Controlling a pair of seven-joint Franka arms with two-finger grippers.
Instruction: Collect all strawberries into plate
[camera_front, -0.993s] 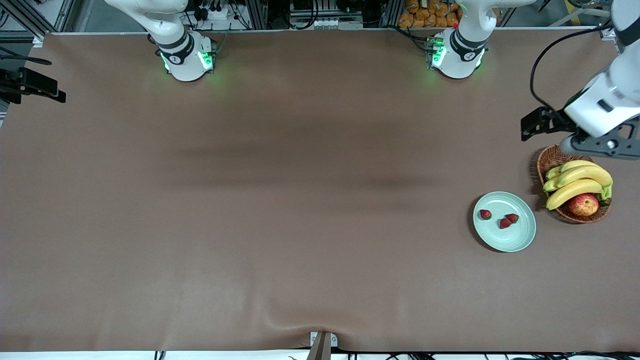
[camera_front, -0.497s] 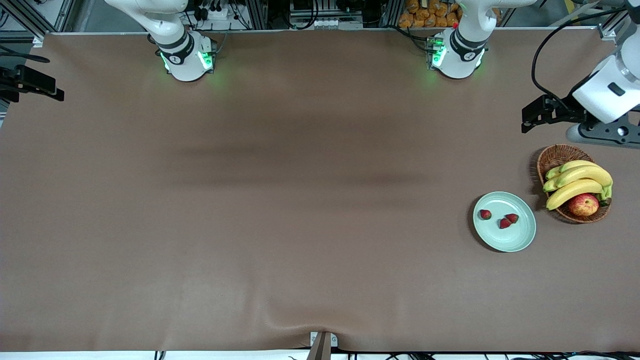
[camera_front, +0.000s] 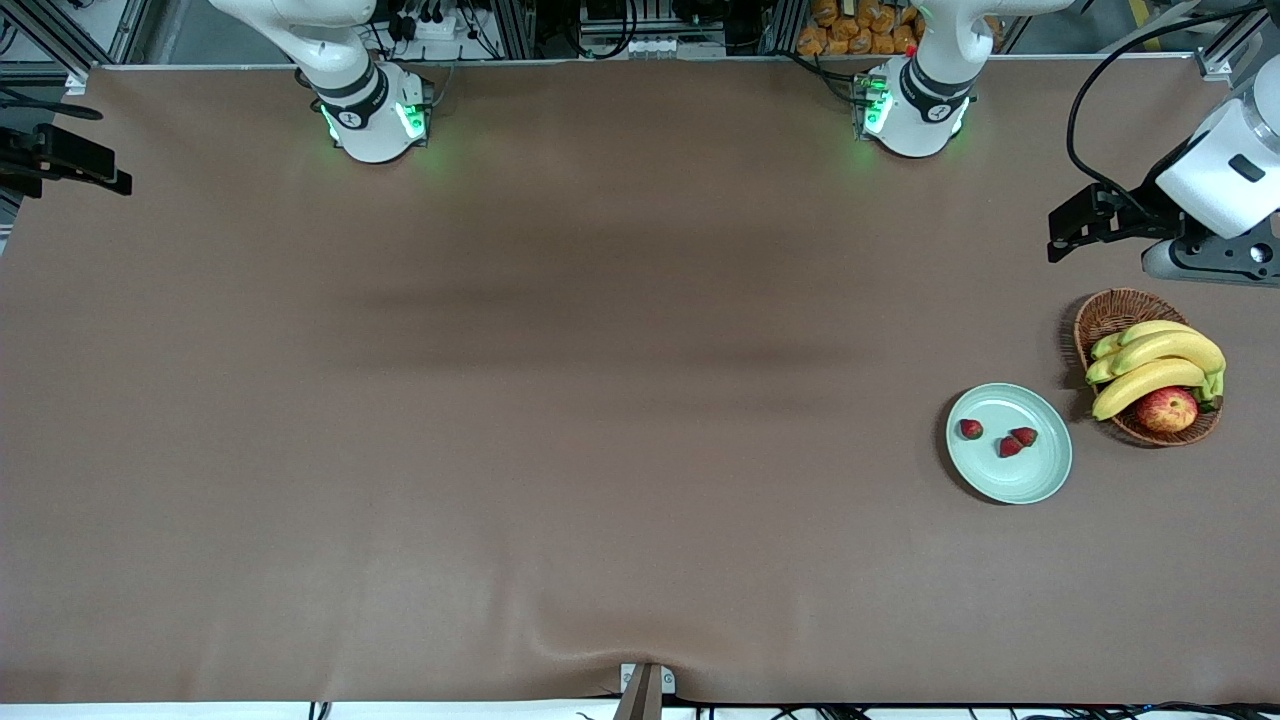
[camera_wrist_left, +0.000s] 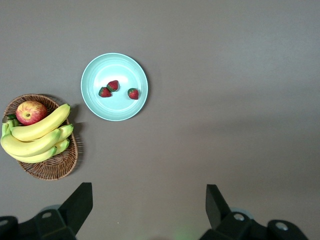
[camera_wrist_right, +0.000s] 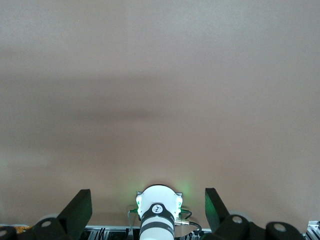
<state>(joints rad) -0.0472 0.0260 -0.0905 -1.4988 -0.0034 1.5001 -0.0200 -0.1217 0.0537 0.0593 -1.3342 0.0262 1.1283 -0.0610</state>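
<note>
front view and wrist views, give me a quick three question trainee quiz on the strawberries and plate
1. How many strawberries lie on the plate?
2. True or false: an apple sits in the basket with the bananas.
3. The left gripper is: A) shut on a strawberry, B) open and holding nothing, C) shut on a banana.

Key: 1. three; 2. true; 3. B. The right gripper is open too, over bare table at the right arm's end.
</note>
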